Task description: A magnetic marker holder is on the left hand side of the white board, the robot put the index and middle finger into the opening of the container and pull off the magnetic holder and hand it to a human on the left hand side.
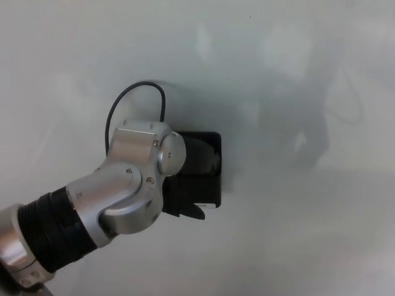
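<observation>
The black magnetic marker holder [213, 187] is stuck flat on the whiteboard [296, 74], left of the picture's middle. My left arm rises from the lower left, and its silver wrist [145, 166] covers the holder's left part. My left hand [195, 158] is black and lies right over the holder, down near its bottom edge. Black on black, its grasp cannot be made out. My right hand does not show.
A black cable [133, 98] loops above the wrist, close to the board. Dim reflections and shadows lie on the board's right half. The bare board surface fills the view on all sides.
</observation>
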